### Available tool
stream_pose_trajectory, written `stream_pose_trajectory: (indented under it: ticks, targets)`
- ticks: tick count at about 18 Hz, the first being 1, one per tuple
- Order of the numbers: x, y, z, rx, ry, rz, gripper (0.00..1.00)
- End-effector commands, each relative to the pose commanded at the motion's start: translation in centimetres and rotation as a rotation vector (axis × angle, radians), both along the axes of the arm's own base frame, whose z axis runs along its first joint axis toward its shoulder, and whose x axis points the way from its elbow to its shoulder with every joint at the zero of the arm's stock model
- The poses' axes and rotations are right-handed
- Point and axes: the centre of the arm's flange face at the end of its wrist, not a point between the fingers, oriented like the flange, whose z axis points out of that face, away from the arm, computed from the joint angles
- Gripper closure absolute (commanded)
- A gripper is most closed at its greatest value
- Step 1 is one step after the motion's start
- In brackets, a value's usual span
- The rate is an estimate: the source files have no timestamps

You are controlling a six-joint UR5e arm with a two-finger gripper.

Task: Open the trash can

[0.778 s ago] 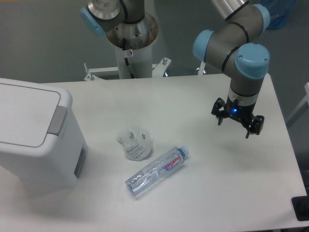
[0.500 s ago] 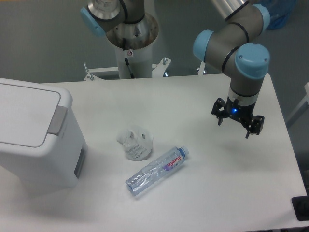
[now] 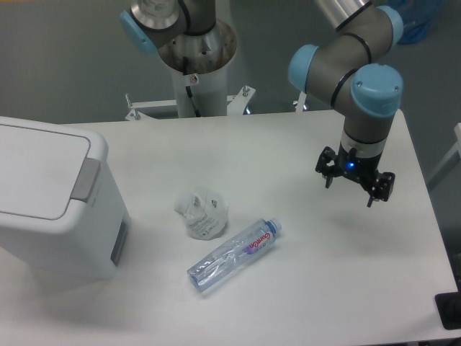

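Note:
The trash can (image 3: 50,205) is a large white boxy bin at the left edge of the table, its flat lid lying shut and a grey push-tab (image 3: 87,179) on its right rim. My gripper (image 3: 353,189) hangs above the right side of the table, far from the bin. Its two black fingers stand spread apart, open, with nothing between them.
A crumpled white wrapper (image 3: 201,212) lies near the table's middle. An empty clear plastic bottle (image 3: 234,253) lies on its side just in front of it. The arm's white base column (image 3: 194,65) stands at the back edge.

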Motion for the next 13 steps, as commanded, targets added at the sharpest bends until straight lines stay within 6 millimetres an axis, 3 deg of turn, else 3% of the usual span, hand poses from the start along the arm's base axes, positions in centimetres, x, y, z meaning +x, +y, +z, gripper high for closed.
stream_pose_trajectory:
  ticks: [10, 13]
  targets:
    - [1.5, 1.6, 2.6, 0.182, -0.053, 0.102, 0.00]
    - [2.8, 2.3, 5.2, 0.258, -0.063, 0.160, 0.00]
